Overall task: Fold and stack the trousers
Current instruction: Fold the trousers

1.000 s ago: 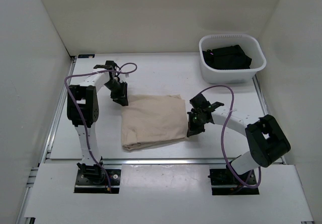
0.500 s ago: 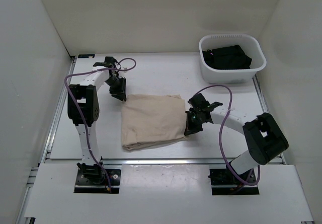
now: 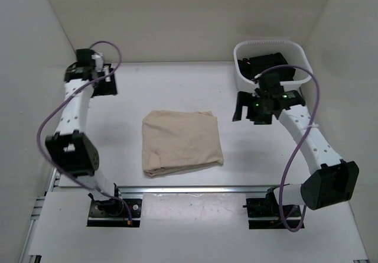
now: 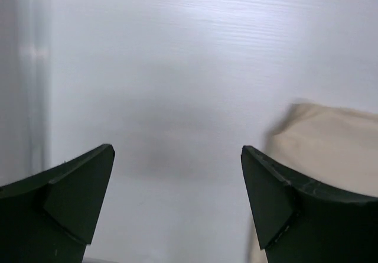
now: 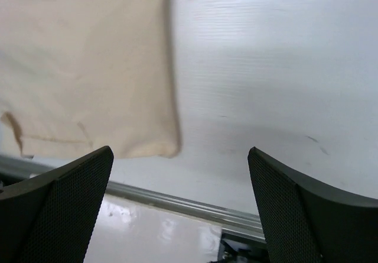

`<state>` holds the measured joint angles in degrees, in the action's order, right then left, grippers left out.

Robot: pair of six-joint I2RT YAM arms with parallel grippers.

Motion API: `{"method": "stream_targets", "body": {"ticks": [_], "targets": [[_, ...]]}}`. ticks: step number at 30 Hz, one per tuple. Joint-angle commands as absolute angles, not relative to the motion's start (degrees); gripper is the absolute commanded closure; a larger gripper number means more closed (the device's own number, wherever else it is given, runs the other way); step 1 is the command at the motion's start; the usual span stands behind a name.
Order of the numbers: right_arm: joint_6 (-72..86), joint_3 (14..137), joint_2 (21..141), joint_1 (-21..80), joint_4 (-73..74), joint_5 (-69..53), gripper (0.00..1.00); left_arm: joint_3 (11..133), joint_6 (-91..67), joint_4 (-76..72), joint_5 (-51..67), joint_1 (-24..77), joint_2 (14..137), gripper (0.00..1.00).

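Note:
The trousers (image 3: 182, 142) lie folded into a beige, roughly square bundle in the middle of the table, with nothing touching them. My left gripper (image 3: 104, 83) is raised near the back left corner, open and empty. In the left wrist view its gripper (image 4: 177, 180) spans bare table, and a corner of the trousers (image 4: 331, 139) shows at the right. My right gripper (image 3: 243, 107) hangs high to the right of the bundle, also open and empty. The right wrist view has its gripper (image 5: 180, 180) over bare table, with the trousers (image 5: 88, 62) at upper left.
A white basket (image 3: 269, 43) holding dark clothes (image 3: 270, 65) stands at the back right, just behind the right arm. A metal rail (image 3: 195, 188) runs along the table's near edge. White walls close in the left, back and right sides.
Both grippers have let go of the folded trousers, opened, and lifted away: the left toward the back left corner, the right up and back toward the basket. The bundle stays put.

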<state>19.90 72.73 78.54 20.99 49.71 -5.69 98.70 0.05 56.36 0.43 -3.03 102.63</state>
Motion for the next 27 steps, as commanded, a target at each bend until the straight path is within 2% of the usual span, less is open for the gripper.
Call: {"method": "stream_targets", "body": {"ticks": [1, 4, 5, 9, 14, 27], "targets": [[16.61, 73.65, 75.94, 15.3, 61.87, -1.42, 0.01, 89.17, 0.0, 58.7, -16.75, -10.0, 89.93, 0.0], [17.23, 73.04, 74.36, 11.7, 61.87, 1.14, 0.01, 80.71, 0.0, 59.33, -15.83, -17.19, 81.96, 0.0], [17.23, 72.25, 73.75, 11.08, 61.35, 1.14, 0.01, 74.94, 0.0, 58.28, -14.86, -18.44, 79.83, 0.0], [17.23, 71.72, 73.74, 10.46, 60.83, 1.14, 0.01, 64.26, 0.0, 55.73, -12.74, -20.74, 71.64, 0.0], [17.23, 71.72, 72.6, 10.46, 60.82, 1.14, 0.01, 62.75, 0.0, 55.72, -8.45, -21.36, 68.73, 0.0], [17.75, 67.06, 67.51, 10.46, 59.77, 2.9, 0.01, 62.75, 0.0, 56.24, -7.91, -21.88, 66.36, 0.0]]}}
